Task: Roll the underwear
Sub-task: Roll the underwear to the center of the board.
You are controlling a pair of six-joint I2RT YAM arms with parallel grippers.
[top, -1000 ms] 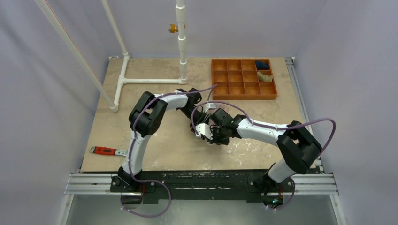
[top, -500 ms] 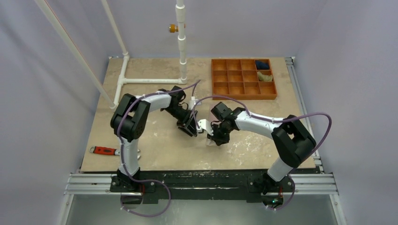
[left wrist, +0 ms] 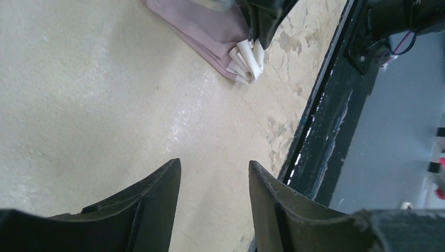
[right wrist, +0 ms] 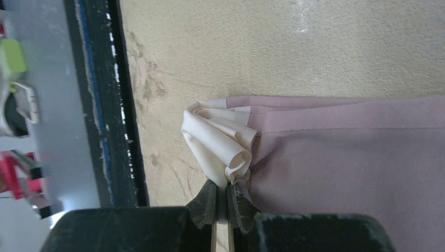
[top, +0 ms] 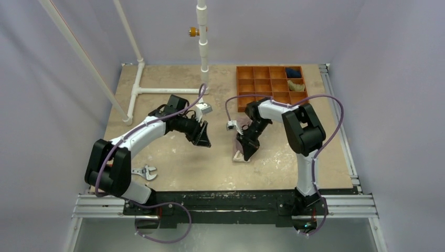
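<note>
- My right gripper (right wrist: 222,202) is pinched almost shut on the cream-white panel (right wrist: 220,137) of the underwear (right wrist: 346,157). A thin fold of that cloth is caught between the jaws.
- The underwear lies on the table (top: 178,157), right of centre and toward the near edge, with its far end close to the orange tray (top: 273,109). It looks folded into a narrow pink band running away from the pinch.
- The cream end is curled into a few loose turns while the pink band lies flat, so I judge the roll barely begun.
- My left gripper (left wrist: 214,202) hangs over bare table with its jaws wide apart and nothing between them. It is off to one side of the cloth and not touching it.
- For the next move, I think the right wrist needs to carry the curl over onto the pink band, with the pinch kept firm so the turns stay tight.
- I would bring the left gripper down onto the far end of the band, because the cloth may otherwise slide along the table instead of winding.
- The curl looks slack, and I expect it to spring open if I let go early.
</note>
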